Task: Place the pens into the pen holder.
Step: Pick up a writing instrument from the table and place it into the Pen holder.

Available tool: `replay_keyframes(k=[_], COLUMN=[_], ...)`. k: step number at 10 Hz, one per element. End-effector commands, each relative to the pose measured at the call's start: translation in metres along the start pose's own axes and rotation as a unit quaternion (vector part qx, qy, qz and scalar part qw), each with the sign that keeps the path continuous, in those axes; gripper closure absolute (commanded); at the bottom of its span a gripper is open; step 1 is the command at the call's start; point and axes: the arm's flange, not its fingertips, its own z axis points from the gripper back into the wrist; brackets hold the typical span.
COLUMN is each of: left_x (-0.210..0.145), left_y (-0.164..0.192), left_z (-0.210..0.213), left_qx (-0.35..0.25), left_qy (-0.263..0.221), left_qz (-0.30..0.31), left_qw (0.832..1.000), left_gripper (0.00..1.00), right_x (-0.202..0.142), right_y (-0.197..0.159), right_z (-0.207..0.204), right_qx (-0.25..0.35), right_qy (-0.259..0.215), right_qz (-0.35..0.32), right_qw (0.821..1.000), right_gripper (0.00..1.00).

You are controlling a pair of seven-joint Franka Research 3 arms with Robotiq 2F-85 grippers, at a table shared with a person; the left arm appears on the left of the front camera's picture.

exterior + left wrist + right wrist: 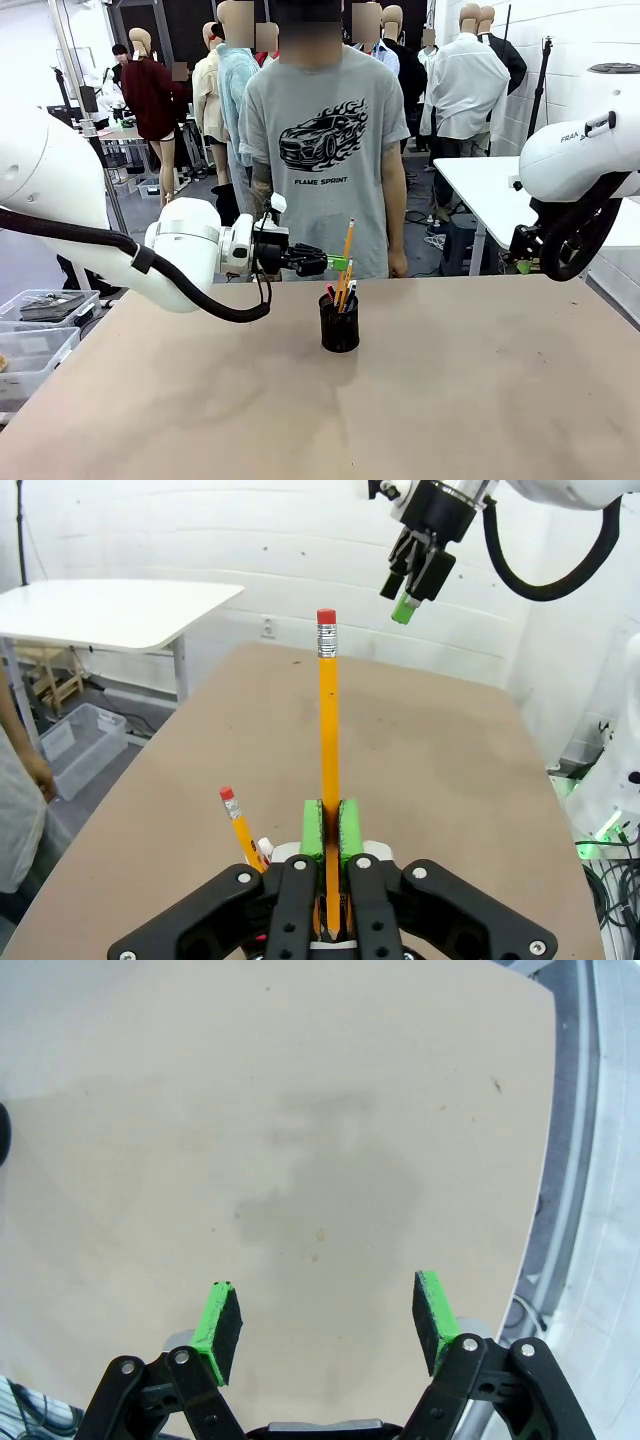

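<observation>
The black mesh pen holder (pixel 339 322) stands mid-table. Out of it stick a red-ended pen (pixel 329 291), a white pen top (pixel 350 287) and a short yellow pencil (pixel 240 827). Directly above the holder, my left gripper (pixel 338 263) is shut on a long yellow pencil (pixel 327 710), held nearly upright with its red eraser on top. The pencil's lower end points down at the holder's mouth. My right gripper (pixel 325 1325) hangs open and empty over bare table at the right side, and is also seen from the left wrist (pixel 415 565).
A person in a grey T-shirt (pixel 320 150) stands at the far edge, hands down. Clear plastic bins (pixel 30 340) sit beside the table on the left. A white table (pixel 480 190) stands at the back right.
</observation>
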Motion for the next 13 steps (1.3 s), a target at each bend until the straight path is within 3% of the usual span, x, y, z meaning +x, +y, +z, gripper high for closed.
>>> replay_keyframes(k=[1,11,12,13], left_x=[-0.009,-0.047,-0.047,-0.047], left_y=[0.005,0.012,0.012,0.011], left_z=[-0.006,-0.015,-0.014,-0.013], left_qx=[-0.006,0.034,0.034,0.034], left_qy=[0.009,0.04,0.04,0.041], left_qz=[-0.017,-0.01,-0.008,-0.008], left_qw=[1.0,0.999,0.999,0.999], left_gripper=[1.0,1.0,0.95,0.76], right_x=[-0.002,-0.002,-0.002,-0.002], right_y=[0.002,0.002,0.002,0.002], right_z=[-0.001,-0.001,-0.001,-0.001], right_qx=[-0.016,-0.016,-0.016,-0.016], right_qy=[0.005,0.005,0.005,0.005], right_qz=[-0.003,-0.003,-0.003,-0.003], right_qw=[1.0,1.0,1.0,1.0], right_gripper=[0.14,0.14,0.14,0.14])
